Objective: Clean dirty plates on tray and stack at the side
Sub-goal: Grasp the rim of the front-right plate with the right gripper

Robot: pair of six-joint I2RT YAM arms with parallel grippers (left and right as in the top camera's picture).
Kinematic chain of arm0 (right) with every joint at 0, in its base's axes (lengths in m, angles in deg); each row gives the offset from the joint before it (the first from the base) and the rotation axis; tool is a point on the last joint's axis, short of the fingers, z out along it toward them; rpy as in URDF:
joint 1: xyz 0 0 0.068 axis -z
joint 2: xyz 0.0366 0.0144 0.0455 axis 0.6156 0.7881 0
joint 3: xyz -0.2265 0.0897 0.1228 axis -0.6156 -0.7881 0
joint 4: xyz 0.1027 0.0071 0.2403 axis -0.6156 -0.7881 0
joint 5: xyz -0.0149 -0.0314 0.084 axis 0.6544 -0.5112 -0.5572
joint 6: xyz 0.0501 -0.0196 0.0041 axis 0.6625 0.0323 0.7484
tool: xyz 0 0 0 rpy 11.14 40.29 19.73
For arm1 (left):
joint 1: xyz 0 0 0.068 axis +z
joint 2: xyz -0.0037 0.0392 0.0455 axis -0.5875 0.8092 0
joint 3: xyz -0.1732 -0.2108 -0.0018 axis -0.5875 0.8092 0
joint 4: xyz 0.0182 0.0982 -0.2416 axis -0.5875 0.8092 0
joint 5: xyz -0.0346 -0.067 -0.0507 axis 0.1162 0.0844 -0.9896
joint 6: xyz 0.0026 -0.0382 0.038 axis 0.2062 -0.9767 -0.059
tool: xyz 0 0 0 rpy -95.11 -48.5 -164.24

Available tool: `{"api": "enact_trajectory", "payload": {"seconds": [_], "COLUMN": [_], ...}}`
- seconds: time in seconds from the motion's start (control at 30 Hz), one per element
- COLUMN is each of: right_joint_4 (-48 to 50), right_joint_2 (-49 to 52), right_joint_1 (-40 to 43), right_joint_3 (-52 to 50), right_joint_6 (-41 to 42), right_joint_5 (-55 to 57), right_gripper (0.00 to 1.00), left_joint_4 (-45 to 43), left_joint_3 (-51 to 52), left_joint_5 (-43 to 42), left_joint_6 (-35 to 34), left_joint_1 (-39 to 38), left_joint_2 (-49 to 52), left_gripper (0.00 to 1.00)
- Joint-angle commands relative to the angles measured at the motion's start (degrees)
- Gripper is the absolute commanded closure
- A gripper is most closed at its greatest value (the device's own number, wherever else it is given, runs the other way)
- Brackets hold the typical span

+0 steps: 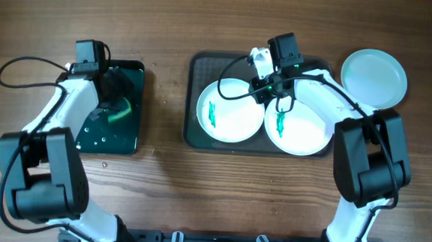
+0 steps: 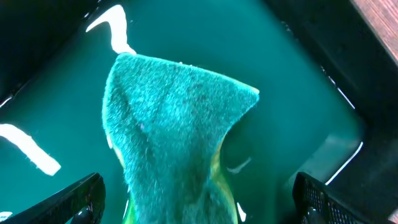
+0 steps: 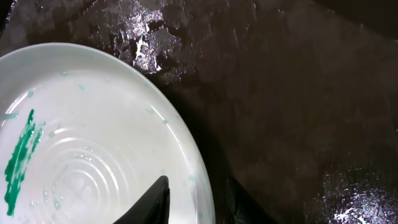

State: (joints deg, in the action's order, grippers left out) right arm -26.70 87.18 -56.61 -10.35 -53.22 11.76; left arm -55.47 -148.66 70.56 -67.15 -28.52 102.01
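Overhead, I've got two white plates on the dark tray (image 1: 197,63): the left plate (image 1: 232,111) and the right plate (image 1: 305,130), each with a teal smear. The pale blue plate (image 1: 374,77) sits off the tray, far right. My right gripper (image 1: 265,90) is at the left plate's far-right rim. On the right wrist view its fingers are narrow, straddling that rim, but I can't tell whether they pinch it. My left gripper (image 2: 198,180) is spread wide around the green sponge (image 2: 174,124) in the black tray (image 1: 138,71), with the fingers clear of the sponge.
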Motion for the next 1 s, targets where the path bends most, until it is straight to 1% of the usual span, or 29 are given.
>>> {"api": "enact_trajectory", "payload": {"seconds": [0.0,0.1,0.13,0.3,0.37,0.4,0.47,0.5,0.67,0.73,0.77,0.8,0.87,0.9,0.93,0.97], "right_joint_4": [0.6,0.6,0.6,0.6,0.4,0.4,0.4,0.5,0.0,-0.2,-0.1,-0.1,-0.1,0.0,0.0,0.0], "right_joint_2": [0.1,0.1,0.1,0.1,0.1,0.2,0.5,0.9,3.8,4.0,4.0,4.0,4.0,4.0,4.0,4.0], "right_joint_1": [0.0,0.0,0.0,0.0,0.0,0.0,0.0,0.0,0.0,0.0,0.0,0.0,0.0,0.0,0.0,0.0], "right_joint_3": [-0.6,-0.6,-0.6,-0.6,-0.6,-0.6,-0.6,-0.6,-0.6,-0.6,-0.6,-0.6,-0.6,-0.6,-0.6,-0.6], "right_joint_6": [0.0,0.0,0.0,0.0,0.0,0.0,0.0,-0.1,-1.4,-1.5,-1.5,-1.5,-1.4,-1.4,-1.4,-1.3], "right_joint_5": [-1.1,-1.1,-1.1,-1.1,-1.1,-1.1,-1.0,-0.9,0.9,1.1,1.1,1.1,1.0,1.0,1.0,1.0], "right_gripper": [0.7,0.71,0.71,0.71,0.7,0.66,0.66,0.66,0.66,0.67,0.7,0.73,0.79,0.83,0.9,0.96], "left_joint_4": [-2.3,-4.0,-4.1,-3.7,-3.5,-3.5,-3.5,-3.4,-3.1,-3.1,-3.1,-3.1,-3.1,-3.1,-3.1,-3.1], "left_joint_3": [0.4,0.4,0.4,0.4,0.4,0.4,0.4,0.4,0.4,0.4,0.5,0.7,0.9,1.0,1.0,1.0], "left_joint_5": [1.2,0.6,-0.2,-0.3,-0.3,-0.3,-0.3,-0.3,-0.3,-0.3,-0.3,-0.3,-0.3,-0.3,-0.3,-0.3], "left_joint_6": [-0.6,-0.6,-0.6,-0.5,-0.5,-0.5,-0.5,-0.5,-0.5,-0.5,-0.5,-0.5,-0.5,-0.5,-0.5,-0.5], "left_joint_1": [0.2,0.2,0.2,0.2,0.2,0.2,0.2,0.2,0.2,0.2,0.2,0.2,0.2,0.2,0.2,0.2], "left_joint_2": [0.9,2.9,3.8,6.0,6.0,6.0,6.0,6.0,6.0,6.1,6.1,6.1,6.2,6.3,6.3,6.3], "left_gripper": [0.12,0.25,0.27,0.27,0.3,0.33,0.39,0.39,0.34,0.34,0.34,0.39,0.55,0.75,0.89,0.96]}}
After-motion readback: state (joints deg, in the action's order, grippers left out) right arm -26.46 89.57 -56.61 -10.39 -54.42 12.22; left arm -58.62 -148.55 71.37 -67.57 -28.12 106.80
